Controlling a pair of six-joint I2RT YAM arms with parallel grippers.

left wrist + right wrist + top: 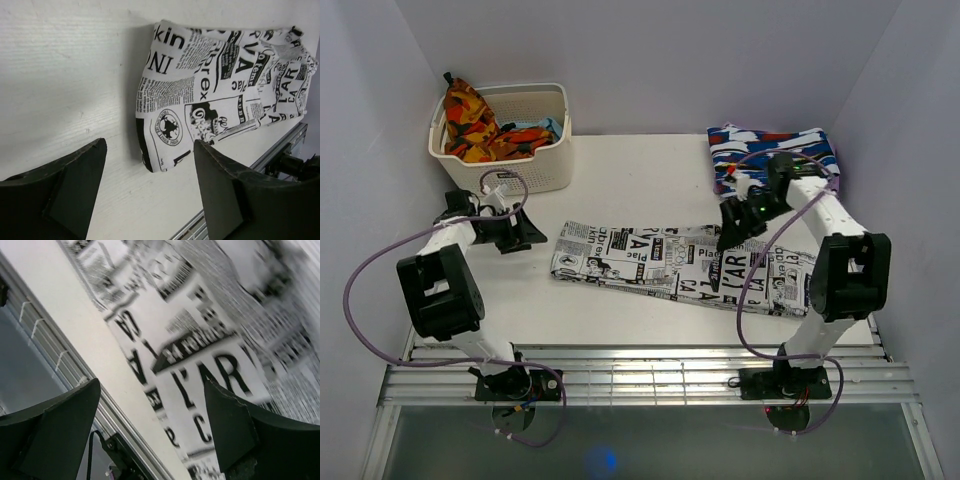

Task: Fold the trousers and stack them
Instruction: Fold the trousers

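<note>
The trousers (670, 265), white with black newspaper print, lie as a long flat strip across the middle of the table. My left gripper (523, 235) is just off their left end, open and holding nothing. In the left wrist view its gripper (150, 175) hangs over bare table, with the trousers' end (200, 90) a little beyond the fingertips (80, 175). My right gripper (735, 228) hovers over the strip's right half, open. The right wrist view shows its gripper (152, 425) spread wide above the printed trousers (210, 340), nothing between the fingers.
A white basket (535, 160) at the back left holds an orange-red-yellow cloth (470, 120). A folded blue-white-red garment (775, 150) lies at the back right. A metal rail (640, 375) runs along the table's near edge. White walls close in both sides.
</note>
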